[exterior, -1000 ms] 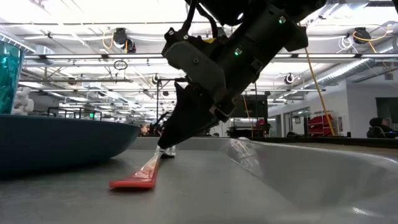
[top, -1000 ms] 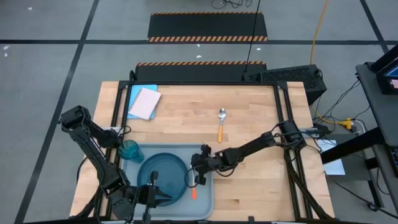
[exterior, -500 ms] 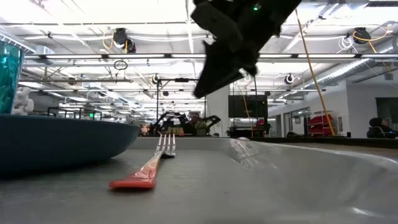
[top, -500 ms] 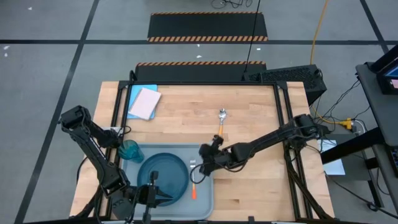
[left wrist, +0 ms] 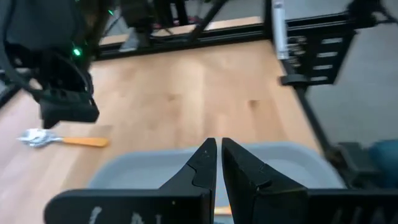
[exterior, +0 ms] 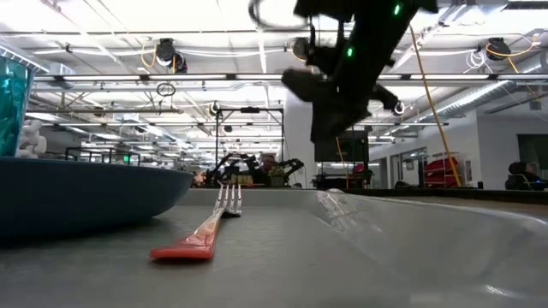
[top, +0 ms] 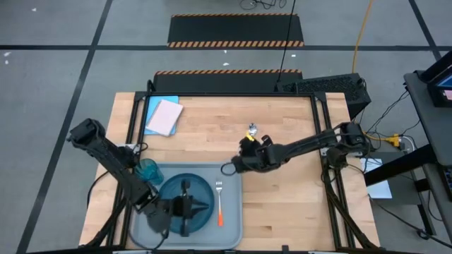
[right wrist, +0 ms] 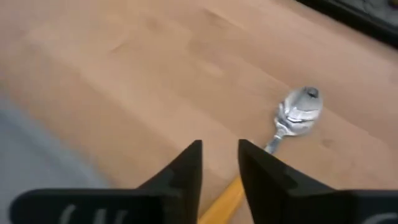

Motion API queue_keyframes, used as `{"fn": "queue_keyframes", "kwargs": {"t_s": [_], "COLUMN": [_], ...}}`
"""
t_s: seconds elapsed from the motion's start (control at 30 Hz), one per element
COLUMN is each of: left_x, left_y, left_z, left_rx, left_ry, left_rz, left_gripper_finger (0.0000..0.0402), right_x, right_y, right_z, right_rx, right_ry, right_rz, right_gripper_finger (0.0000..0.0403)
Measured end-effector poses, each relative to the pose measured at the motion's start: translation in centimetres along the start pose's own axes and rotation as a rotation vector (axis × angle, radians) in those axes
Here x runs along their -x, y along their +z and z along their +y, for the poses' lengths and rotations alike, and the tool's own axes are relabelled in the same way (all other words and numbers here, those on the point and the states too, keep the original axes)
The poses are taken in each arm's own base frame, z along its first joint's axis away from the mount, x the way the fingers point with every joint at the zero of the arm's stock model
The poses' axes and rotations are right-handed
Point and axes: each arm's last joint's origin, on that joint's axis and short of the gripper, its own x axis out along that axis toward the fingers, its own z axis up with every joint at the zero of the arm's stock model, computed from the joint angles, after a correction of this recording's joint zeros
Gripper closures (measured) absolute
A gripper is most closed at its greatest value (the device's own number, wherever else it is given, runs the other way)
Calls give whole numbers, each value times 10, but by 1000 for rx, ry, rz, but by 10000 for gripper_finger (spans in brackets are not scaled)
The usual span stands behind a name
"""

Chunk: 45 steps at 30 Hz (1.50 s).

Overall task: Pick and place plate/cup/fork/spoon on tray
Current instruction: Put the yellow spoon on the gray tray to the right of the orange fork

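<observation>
On tray (top: 233, 224), red-handled fork (top: 219, 203)

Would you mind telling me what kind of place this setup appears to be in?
Probably a robotics lab or industrial workshop: the wooden table stands on a grey floor marked with hazard-striped mats, cables trail across it, and the low view shows a hall with exposed ceiling beams and strip lights.

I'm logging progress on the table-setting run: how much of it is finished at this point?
Done: the plate, cup and fork sit on the tray. In hand: nothing; the right gripper, open, hovers over the spoon on the bare table. Left: the spoon. The left gripper is shut over the plate.
</observation>
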Motion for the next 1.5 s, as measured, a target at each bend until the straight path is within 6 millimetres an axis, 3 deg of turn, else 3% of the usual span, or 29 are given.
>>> {"fn": "queue_keyframes", "kwargs": {"t_s": [0.27,0.43,0.57,0.97,1.2,1.5], "left_x": [-24,-27,-26,-25,-25,-25], "left_y": [9,6,3,2,2,2], "left_z": [35,38,37,36,36,36], "left_rx": [73,114,138,138,137,116], "left_ry": [4,-86,-95,-98,-97,-99], "left_rz": [40,110,140,141,140,139], "left_gripper_finger": [376,376,376,376,376,376], "right_x": [-38,-46,-54,-69,-75,-76], "right_y": [-9,-15,-24,-54,-61,-60], "right_z": [-28,-32,-37,-54,-65,-68], "right_rx": [-165,-212,-241,-282,-231,-183], "right_ry": [-80,-63,-47,-15,-55,-64], "right_rz": [13,4,9,-8,8,11], "right_gripper_finger": [202,161,152,180,212,294]}}
